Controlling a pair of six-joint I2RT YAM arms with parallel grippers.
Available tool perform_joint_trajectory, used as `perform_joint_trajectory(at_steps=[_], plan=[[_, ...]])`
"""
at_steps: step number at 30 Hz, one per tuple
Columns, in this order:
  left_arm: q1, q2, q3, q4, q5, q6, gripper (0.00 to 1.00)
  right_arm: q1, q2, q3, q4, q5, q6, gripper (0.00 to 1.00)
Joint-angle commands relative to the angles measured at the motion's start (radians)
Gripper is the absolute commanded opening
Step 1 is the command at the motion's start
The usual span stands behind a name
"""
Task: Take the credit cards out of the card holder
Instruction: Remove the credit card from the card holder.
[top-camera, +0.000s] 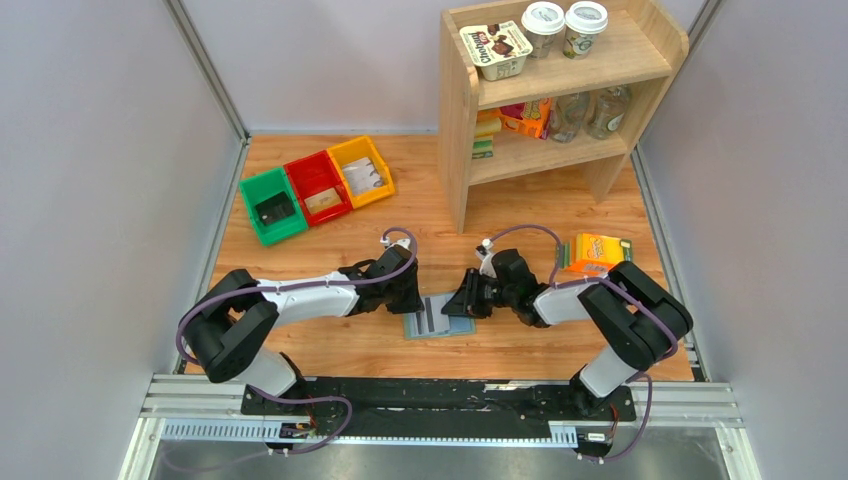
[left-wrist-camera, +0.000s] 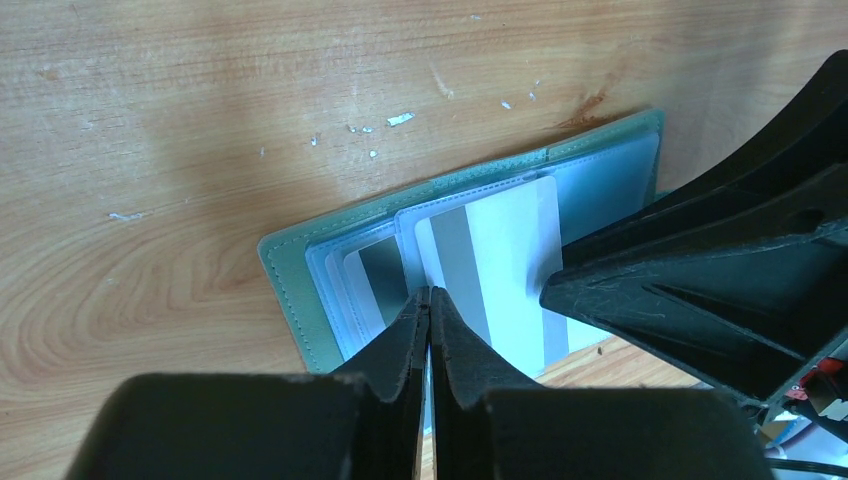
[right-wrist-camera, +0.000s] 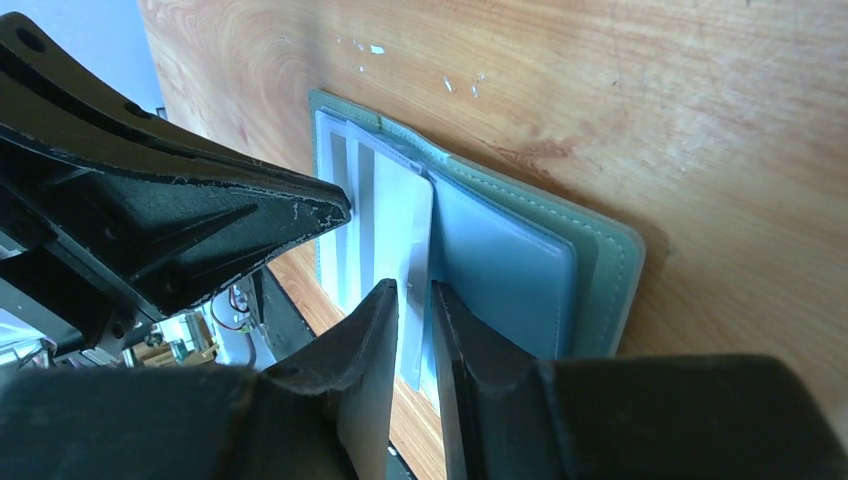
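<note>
Under left pincer, open card holder

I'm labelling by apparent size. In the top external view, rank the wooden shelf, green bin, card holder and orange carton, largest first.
1. wooden shelf
2. green bin
3. orange carton and card holder: alike, the holder partly covered, so unranked.

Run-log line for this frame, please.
card holder open flat | striped card not yet out | left hand shut, tips at card | right hand straddling card edge, grip unclear
</note>
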Motion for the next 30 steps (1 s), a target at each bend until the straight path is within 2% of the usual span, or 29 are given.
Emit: perform_joint_trajectory(at_steps=[1,9,15,23,27,30], plan=[[-0.010,0.036,-0.018,-0.122,-0.033,0.037,0.07,-0.003,0.034,-0.004,0.076,-0.032,0.015,0.24],[-0.009,0.042,-0.029,-0.107,-0.028,0.032,0.03,-0.050,-0.012,-0.045,0.075,-0.048,0.001,0.01],[-0.010,0.053,-0.029,-0.101,-0.022,0.032,0.00,-0.101,-0.090,-0.068,0.008,-0.052,-0.034,0.00],[-0.009,-0.017,-0.032,-0.095,-0.039,0.026,0.00,-0.107,-0.311,-0.021,-0.336,0.089,-0.173,0.00],[-0.010,-0.097,-0.001,-0.129,-0.059,0.029,0.10,-0.107,-0.439,0.020,-0.523,0.153,-0.233,0.00],[-0.009,-0.168,0.052,-0.217,-0.096,0.041,0.33,-0.075,-0.522,0.072,-0.635,0.210,-0.282,0.00]])
